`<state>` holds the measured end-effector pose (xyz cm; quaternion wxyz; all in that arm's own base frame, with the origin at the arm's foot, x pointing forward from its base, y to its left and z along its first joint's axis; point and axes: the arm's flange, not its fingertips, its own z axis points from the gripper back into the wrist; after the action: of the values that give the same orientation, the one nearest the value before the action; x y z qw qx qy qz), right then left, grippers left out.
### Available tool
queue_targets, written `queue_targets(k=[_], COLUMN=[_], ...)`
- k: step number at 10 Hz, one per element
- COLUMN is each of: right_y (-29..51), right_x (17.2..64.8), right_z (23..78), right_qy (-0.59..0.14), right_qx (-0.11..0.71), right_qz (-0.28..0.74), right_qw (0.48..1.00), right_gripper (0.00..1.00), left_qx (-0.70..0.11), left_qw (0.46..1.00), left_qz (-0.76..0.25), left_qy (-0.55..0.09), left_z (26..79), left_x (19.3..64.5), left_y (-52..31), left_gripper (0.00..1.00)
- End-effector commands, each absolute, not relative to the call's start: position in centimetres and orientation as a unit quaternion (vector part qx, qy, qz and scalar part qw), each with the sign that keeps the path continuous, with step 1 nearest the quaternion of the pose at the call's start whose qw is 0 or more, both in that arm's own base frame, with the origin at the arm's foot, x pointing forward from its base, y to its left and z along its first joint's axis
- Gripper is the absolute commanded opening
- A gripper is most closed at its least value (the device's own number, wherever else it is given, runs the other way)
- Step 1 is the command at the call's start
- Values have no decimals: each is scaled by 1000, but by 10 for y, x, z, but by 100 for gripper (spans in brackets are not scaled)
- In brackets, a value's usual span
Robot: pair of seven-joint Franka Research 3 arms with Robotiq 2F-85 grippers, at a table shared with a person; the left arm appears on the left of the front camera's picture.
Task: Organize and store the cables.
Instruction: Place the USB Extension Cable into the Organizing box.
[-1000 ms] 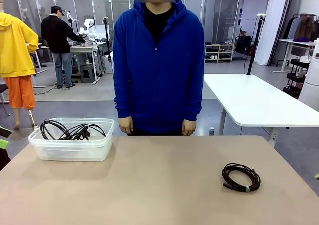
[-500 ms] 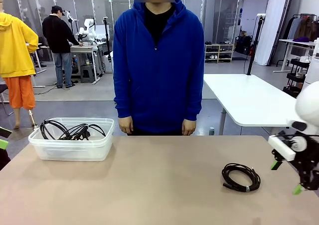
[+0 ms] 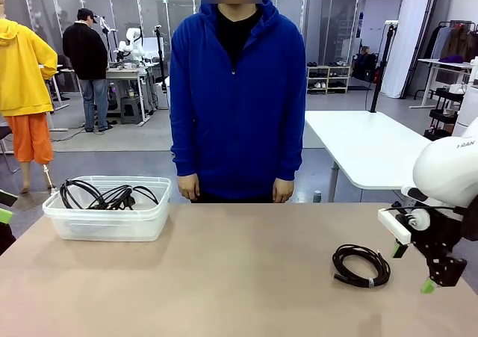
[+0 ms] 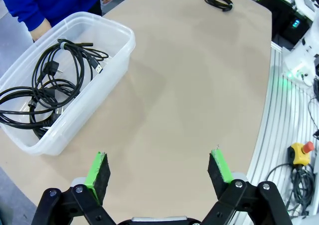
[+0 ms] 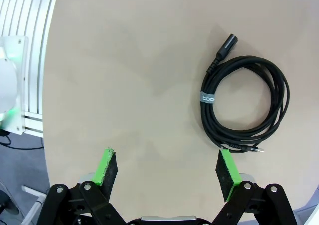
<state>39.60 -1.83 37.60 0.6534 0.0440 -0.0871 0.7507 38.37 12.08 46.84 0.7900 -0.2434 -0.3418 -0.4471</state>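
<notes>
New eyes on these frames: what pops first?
The right claw, open, hangs just right of a lone coiled black cable on the tan table; the right wrist view shows that coil ahead of its green pads. Far left, a clear plastic bin already holds a tangle of black cables. A person in a blue hoodie stands at the far edge, hands down.

A broad, smooth beige table point(image 3: 224, 277) fills the foreground. At its far edge stands a person in a blue zip-up hoodie point(image 3: 237, 98) over a black top, facing the table. Behind, to the right, stands a white rectangular table point(image 3: 373, 150) on pale legs. Far back on the left, 1 person in a black jacket point(image 3: 86, 53) stands at a workbench.
</notes>
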Motion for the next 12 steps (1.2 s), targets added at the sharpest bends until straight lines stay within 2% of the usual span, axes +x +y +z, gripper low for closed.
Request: queue_targets(k=[1,5,12], right_y=[-5,19,39], right_x=[362,371,376], right_z=[354,332,278], right_qy=[-81,-106,-82], right_qx=[22,21,8], right_qz=[738,712,701], right_qw=[670,694,709], right_gripper=[100,100,100], left_qx=[-249,-249,-249], left_qw=[783,783,783], left_qz=[-447,-447,-447], left_qy=[-353,-353,-353], left_z=[467,467,467], left_x=[382,382,382], left_y=[120,120,120], left_gripper=[100,100,100])
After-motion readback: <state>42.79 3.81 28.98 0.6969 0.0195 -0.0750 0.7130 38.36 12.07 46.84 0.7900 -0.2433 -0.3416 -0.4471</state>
